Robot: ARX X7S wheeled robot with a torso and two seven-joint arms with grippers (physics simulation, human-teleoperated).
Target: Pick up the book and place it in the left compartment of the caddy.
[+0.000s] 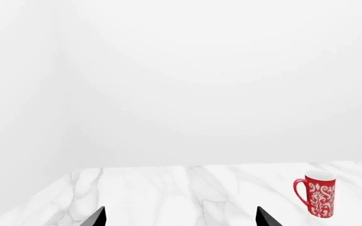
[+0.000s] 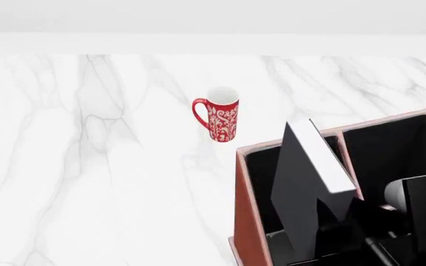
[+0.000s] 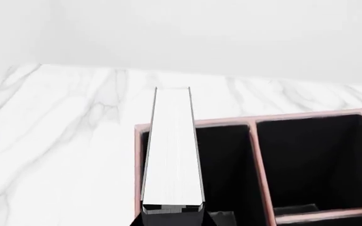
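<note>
The black book [image 2: 302, 183] with its white page edge [image 3: 171, 150] stands tilted in the caddy's left compartment [image 2: 261, 177]. Its upper end rises above the pinkish rim. My right gripper [image 3: 172, 214] is shut on the book's near end, and in the head view this gripper [image 2: 339, 213] sits at the lower right, partly cut off by the picture's edge. The reddish-brown caddy [image 2: 246, 221] fills the lower right of the head view. My left gripper [image 1: 181, 216] is open with nothing between its fingers, over bare marble and away from the caddy. It does not show in the head view.
A red patterned mug [image 2: 217, 119] stands on the white marble table [image 2: 87, 166], beyond the caddy's left corner; it also shows in the left wrist view as the mug [image 1: 316, 195]. Smaller divided sections [image 3: 307, 160] lie right of the book. A white wall stands behind the table.
</note>
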